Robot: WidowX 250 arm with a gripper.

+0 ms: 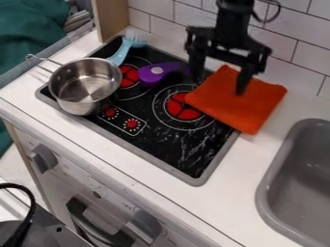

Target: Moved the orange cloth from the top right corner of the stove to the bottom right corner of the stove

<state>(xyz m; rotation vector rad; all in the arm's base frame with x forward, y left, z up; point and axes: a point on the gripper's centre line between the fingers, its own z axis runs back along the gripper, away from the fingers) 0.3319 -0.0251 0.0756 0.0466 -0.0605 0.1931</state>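
Plainly, the gripper (220, 86) hangs wide open and empty over the cloth (251, 103), which lies spread across the top right corner of the stove (184, 152). Light and limp, it should pinch up best near its middle.

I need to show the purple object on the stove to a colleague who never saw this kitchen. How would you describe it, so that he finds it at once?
Look at the black stove to the left of the grey sink. Towards its back, between the metal pot and the orange cloth, lies the purple object. Only it is purple, with a pale spot on its rounded end.
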